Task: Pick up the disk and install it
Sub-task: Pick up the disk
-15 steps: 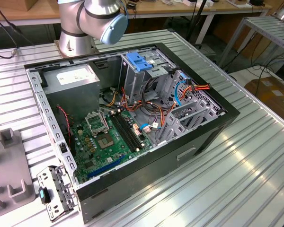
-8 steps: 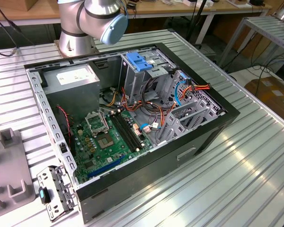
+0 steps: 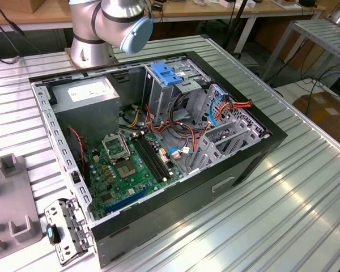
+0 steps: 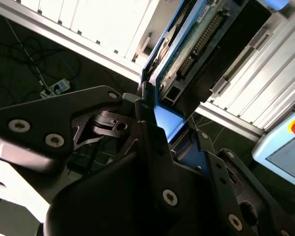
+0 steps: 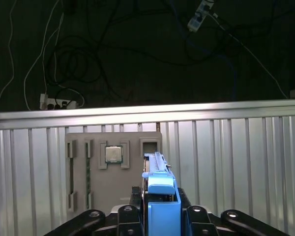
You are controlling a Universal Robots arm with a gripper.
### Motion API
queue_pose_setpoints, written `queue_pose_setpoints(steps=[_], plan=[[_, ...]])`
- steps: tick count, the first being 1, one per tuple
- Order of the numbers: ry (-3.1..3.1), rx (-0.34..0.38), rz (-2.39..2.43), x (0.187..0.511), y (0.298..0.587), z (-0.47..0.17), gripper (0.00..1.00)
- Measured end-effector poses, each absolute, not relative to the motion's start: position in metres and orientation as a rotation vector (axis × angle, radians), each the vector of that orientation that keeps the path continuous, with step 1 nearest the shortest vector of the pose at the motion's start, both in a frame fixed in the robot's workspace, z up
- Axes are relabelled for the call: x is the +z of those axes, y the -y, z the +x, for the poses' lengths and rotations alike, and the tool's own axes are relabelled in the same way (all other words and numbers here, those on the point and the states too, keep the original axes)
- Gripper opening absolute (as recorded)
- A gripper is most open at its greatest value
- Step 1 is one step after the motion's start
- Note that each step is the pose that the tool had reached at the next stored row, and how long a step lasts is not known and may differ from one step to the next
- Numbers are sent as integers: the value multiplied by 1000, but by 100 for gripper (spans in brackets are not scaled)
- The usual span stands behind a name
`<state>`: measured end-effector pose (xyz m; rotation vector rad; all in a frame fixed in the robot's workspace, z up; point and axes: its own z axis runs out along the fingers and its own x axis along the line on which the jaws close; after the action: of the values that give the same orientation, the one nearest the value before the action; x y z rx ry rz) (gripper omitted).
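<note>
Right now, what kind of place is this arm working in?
Most likely a robotics lab or workshop: an open computer case lies on a ribbed aluminium table, the arm's base is mounted on it, and cables and a power strip lie on the floor. The gripper holds the disk.

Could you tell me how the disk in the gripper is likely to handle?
The disk looks rigid, jutting straight from the gripper. Its smooth blue plastic rails may slip. The bare circuit board on one face suggests it is probably fragile.
</note>
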<state>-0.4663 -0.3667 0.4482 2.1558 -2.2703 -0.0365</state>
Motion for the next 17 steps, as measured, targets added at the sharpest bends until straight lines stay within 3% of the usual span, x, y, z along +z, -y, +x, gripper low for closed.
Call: queue_pose_setpoints(steps=[17], plan=[[2270, -37, 2156, 476, 367, -466, 37]])
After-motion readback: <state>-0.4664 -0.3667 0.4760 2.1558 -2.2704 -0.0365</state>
